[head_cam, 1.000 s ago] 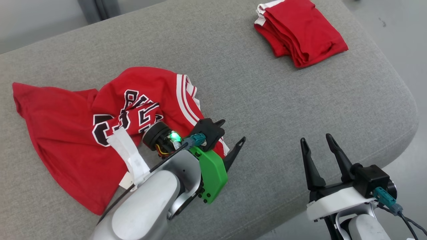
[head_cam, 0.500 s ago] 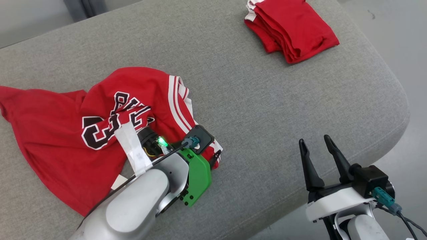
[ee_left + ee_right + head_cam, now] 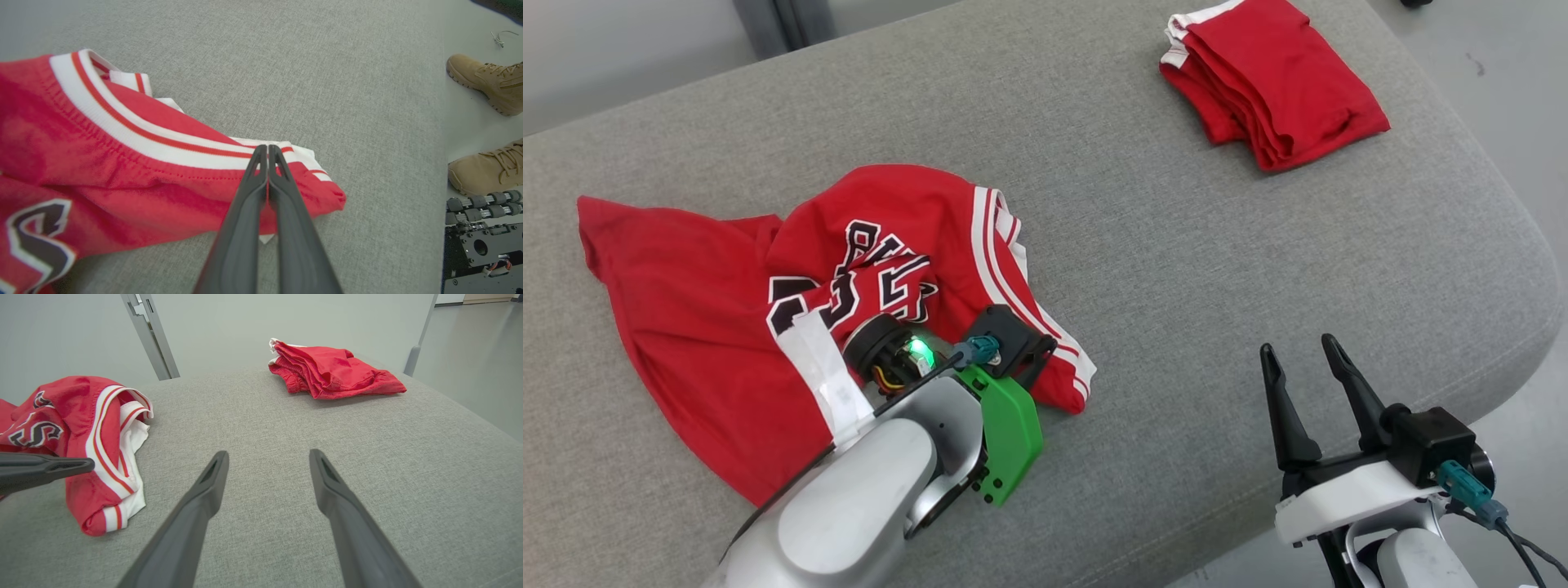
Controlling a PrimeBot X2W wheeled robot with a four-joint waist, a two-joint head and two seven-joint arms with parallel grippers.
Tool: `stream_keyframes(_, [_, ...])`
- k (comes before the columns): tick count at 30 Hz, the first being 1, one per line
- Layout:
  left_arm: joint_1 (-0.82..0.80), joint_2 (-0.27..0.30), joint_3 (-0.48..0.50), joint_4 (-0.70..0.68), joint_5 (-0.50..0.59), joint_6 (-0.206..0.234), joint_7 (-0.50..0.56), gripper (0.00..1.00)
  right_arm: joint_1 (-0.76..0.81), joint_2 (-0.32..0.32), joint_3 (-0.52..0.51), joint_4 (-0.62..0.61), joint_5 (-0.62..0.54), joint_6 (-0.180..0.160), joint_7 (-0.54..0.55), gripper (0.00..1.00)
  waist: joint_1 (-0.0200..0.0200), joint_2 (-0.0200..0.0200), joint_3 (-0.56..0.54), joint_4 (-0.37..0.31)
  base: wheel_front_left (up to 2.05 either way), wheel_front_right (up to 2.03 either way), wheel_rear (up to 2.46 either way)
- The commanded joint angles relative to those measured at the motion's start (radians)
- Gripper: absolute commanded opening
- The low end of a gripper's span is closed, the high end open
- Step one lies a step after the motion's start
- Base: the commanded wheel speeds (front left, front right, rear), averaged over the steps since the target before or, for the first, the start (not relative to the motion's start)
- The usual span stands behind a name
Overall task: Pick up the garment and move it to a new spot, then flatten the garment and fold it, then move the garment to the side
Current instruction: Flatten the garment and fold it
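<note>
Your count stands as follows.
- Red garments, two: one crumpled jersey (image 3: 703, 327) with black lettering, and one folded garment (image 3: 1282, 90).
- Grey cushion (image 3: 1176, 269), one, under both garments.
- Grippers, two: left gripper (image 3: 267, 148) and right gripper (image 3: 1297, 345), each with two dark fingers.
- Tan boots, two, in your left wrist view: upper boot (image 3: 486, 77) and lower boot (image 3: 484, 171).
- Green wrist plate (image 3: 1009, 433), one.

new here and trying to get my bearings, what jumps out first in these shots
The crumpled red jersey with black lettering, sprawled on the left of the grey cushion, grabs the eye first, with the fingers of the left gripper closed just above its striped hem. Next comes the folded red garment at the far right corner, and the right gripper hovering open at the near right.
</note>
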Motion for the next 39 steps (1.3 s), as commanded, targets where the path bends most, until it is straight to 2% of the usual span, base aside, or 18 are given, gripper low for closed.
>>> stream_keyframes(1, [0.001,-0.004,0.002,-0.006,0.006,0.004,-0.007,0.0,-0.006,-0.001,0.001,0.001,-0.005,-0.002,-0.003,1.0,-0.0001,0.0,-0.006,0.008,0.0,0.0,0.0])
stream_keyframes(6, [-0.015,-0.013,0.014,-0.018,0.0,0.022,-0.017,0.0,-0.007,-0.001,0.009,0.004,-0.008,-0.002,-0.003,1.0,-0.0001,0.0,-0.013,0.009,0.0,0.0,0.0])
stream_keyframes(7, [-0.019,-0.014,0.017,-0.024,-0.001,0.028,-0.023,0.35,-0.007,-0.001,0.008,0.004,-0.007,-0.002,-0.003,1.0,-0.0001,0.0,-0.014,0.007,0.0,0.0,0.0])
stream_keyframes(8, [-0.024,-0.011,0.015,-0.029,0.003,0.028,-0.02,1.0,-0.007,-0.001,0.007,0.004,-0.007,-0.002,-0.003,1.0,-0.0001,0.0,-0.014,0.005,0.0,0.0,0.0])
stream_keyframes(16, [-0.131,0.049,-0.048,-0.023,0.052,-0.002,0.07,1.0,-0.02,-0.001,0.019,-0.004,0.004,-0.002,-0.003,1.0,-0.0001,0.0,0.015,-0.026,0.0,0.0,0.0])
stream_keyframes(23, [-0.193,0.092,-0.15,0.003,-0.002,-0.017,0.156,1.0,-0.014,-0.001,0.026,-0.001,0.023,-0.002,-0.003,1.0,-0.0001,0.0,0.041,-0.054,0.0,0.0,0.0])
stream_keyframes(29, [-0.208,0.121,-0.226,0.018,-0.059,-0.018,0.186,1.0,-0.012,-0.001,0.025,0.001,0.033,-0.002,-0.003,1.0,-0.0001,0.0,0.045,-0.058,0.0,0.0,0.0])
stream_keyframes(30, [-0.211,0.128,-0.241,0.016,-0.066,-0.018,0.191,0.46,-0.013,-0.001,0.023,0.0,0.034,-0.002,-0.003,1.0,-0.0001,0.0,0.045,-0.057,0.0,0.0,0.0])
stream_keyframes(31, [-0.214,0.132,-0.251,0.014,-0.071,-0.018,0.189,0.13,-0.013,-0.001,0.022,0.0,0.033,-0.002,-0.003,1.0,-0.0001,0.0,0.045,-0.056,0.0,0.0,0.0])
stream_keyframes(32, [-0.216,0.138,-0.263,0.012,-0.079,-0.018,0.185,0.0,-0.012,-0.001,0.02,-0.001,0.033,-0.002,-0.003,1.0,-0.0001,0.0,0.044,-0.053,0.0,0.0,0.0])
stream_keyframes(39, [-0.212,0.143,-0.288,-0.008,-0.117,-0.018,0.138,0.0,-0.006,-0.001,0.009,0.006,0.022,-0.002,-0.003,1.0,-0.0001,0.0,0.03,-0.03,0.0,0.0,0.0])
